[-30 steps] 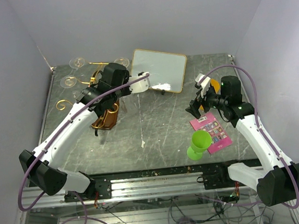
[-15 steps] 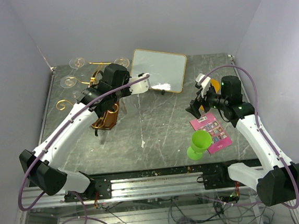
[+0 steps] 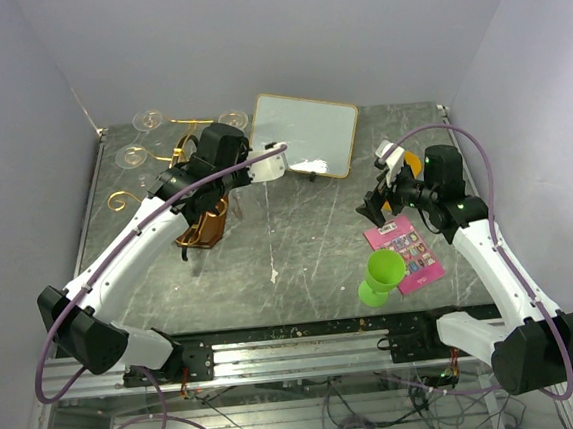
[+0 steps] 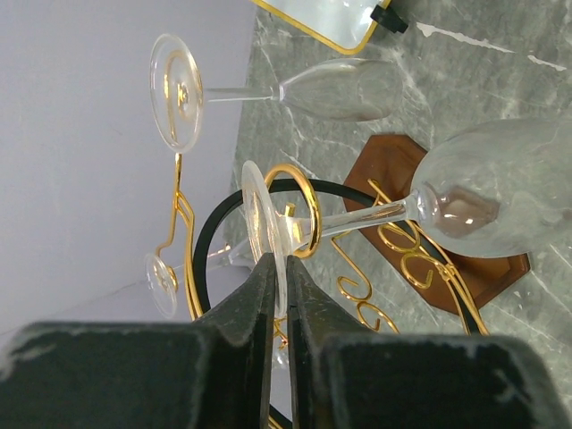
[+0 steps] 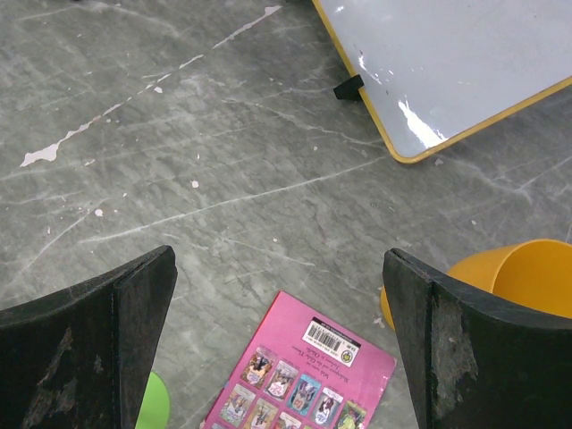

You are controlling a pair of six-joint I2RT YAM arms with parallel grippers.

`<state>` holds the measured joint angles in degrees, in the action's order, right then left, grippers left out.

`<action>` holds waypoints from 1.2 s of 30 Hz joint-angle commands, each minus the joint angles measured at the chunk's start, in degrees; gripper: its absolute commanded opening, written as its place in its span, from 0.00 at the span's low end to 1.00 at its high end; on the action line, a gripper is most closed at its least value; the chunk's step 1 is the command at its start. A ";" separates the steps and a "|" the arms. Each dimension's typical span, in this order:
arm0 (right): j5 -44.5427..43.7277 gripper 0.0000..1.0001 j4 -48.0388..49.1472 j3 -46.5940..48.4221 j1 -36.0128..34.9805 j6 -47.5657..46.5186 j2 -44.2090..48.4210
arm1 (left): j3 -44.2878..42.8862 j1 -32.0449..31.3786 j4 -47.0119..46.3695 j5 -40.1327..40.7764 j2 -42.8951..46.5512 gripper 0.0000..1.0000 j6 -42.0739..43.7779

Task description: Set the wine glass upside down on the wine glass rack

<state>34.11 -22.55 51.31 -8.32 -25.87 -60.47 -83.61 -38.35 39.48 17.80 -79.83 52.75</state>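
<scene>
In the left wrist view a clear wine glass [image 4: 500, 192] hangs sideways across the wine glass rack [image 4: 389, 165]. Its stem passes through the rack's gold hoop and its bowl lies over the brown wooden base. My left gripper [image 4: 279, 264] is shut on the rim of the glass's round foot, the jaws only a sliver apart. From above, the left gripper [image 3: 194, 164] sits over the rack [image 3: 205, 227] and hides that glass. My right gripper [image 5: 277, 259] is open and holds nothing; in the top view the right gripper [image 3: 378, 204] hovers at the right.
Three more clear glasses [image 4: 340, 89] [image 4: 161, 281] hang on the rack. A gold-framed white board [image 3: 304, 133] lies at the back. A pink booklet [image 3: 405, 252], a green cup [image 3: 382, 274] and an orange cup [image 3: 409, 162] lie near the right gripper.
</scene>
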 commanded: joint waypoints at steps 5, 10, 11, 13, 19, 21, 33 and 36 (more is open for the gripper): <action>0.70 0.99 0.93 -0.60 0.52 -0.60 1.38 | -1.06 -0.40 0.95 -1.00 -0.23 0.19 -0.84; 0.95 0.99 0.96 -0.60 0.61 -0.63 1.40 | -1.62 -0.40 2.00 -1.69 0.11 0.23 -1.16; 1.00 0.99 0.85 -0.60 0.59 -0.59 1.40 | -1.64 -0.39 2.35 -1.84 0.15 0.23 -1.08; 1.04 0.99 0.89 -0.62 0.63 -0.59 1.40 | -1.73 -0.40 2.79 -1.97 0.15 0.25 -0.99; 1.14 0.99 0.90 -0.59 0.67 -0.60 1.23 | -1.82 -0.35 3.33 -1.98 0.37 0.28 -0.98; 1.14 0.99 0.92 -0.61 0.67 -0.60 1.14 | -1.78 -0.41 3.32 -1.98 0.49 0.29 -0.98; 1.32 0.99 0.85 -0.52 1.00 -0.61 1.17 | -2.11 -0.35 3.25 -0.79 1.28 0.45 -1.94; 0.95 0.99 0.77 -0.27 1.19 -0.62 1.40 | -1.74 -0.41 3.18 -1.57 1.80 0.51 -3.13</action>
<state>34.59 -22.55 51.29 -7.75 -25.98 -59.94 -83.92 -38.37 42.61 16.51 -80.03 51.51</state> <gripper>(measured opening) 0.989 0.475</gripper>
